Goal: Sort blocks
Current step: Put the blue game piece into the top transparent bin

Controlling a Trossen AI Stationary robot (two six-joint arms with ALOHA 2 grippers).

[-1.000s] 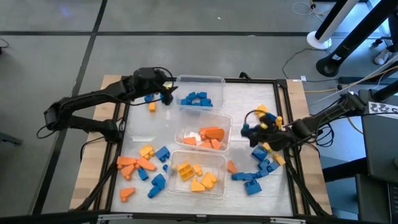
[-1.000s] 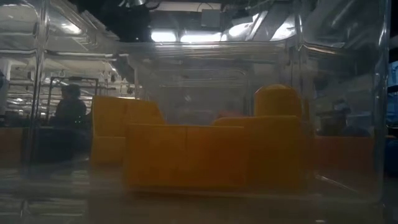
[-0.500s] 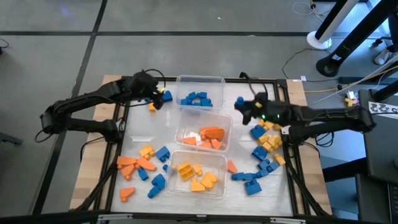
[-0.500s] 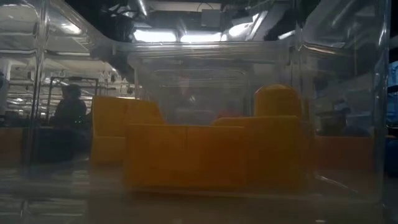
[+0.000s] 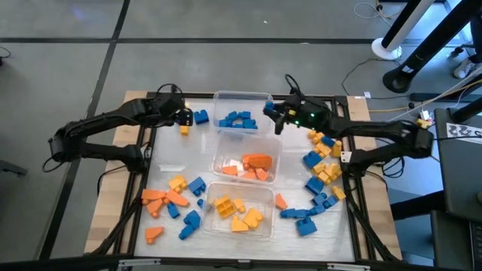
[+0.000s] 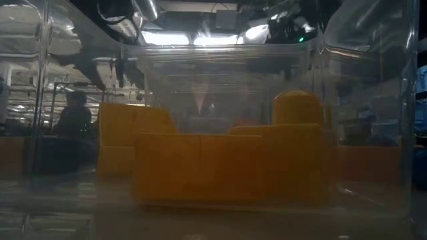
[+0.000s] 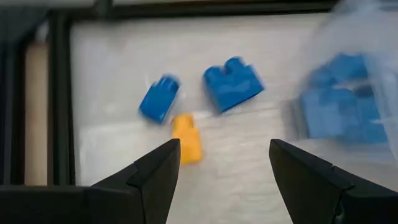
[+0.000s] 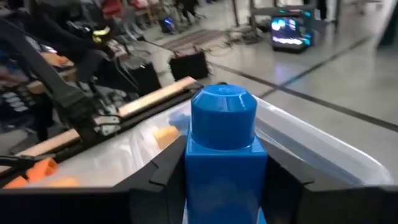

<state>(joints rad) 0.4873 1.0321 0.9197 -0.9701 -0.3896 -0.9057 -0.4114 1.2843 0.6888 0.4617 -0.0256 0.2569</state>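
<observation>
My right gripper [image 5: 273,113] is shut on a blue block [image 8: 224,143] at the right rim of the far clear tub [image 5: 263,96], which holds blue blocks [image 5: 238,120]. Over the table's far left my left gripper [image 5: 184,114] stands open and tipped down. Below it lie a small blue block [image 7: 158,99], an orange-yellow block [image 7: 186,140] and a larger blue block [image 7: 233,84], all flat on the table. The middle tub [image 5: 223,143] holds orange blocks and the near tub [image 5: 209,190] holds yellow ones [image 6: 227,160]. My right gripper pinches the blue block by its two opposite side faces [image 8: 198,177] between its two fingers [image 8: 166,169]. The fingers lie about level and come from the table's right side. The block is lifted clear, with its round stud [image 8: 224,112] standing above the fingers.
Loose blue, orange and yellow blocks lie at the near left [image 5: 173,202] and along the right side [image 5: 320,177]. A black frame [image 5: 343,150] borders the white mat. Bare mat lies between the left gripper and the near-left pile.
My right gripper has carried the blue block from the right-hand pile toward the far edge and the left, up to the far tub, rolling as it went. My left gripper has drawn back a little toward the left edge, rolled and tipped down, staying open.
</observation>
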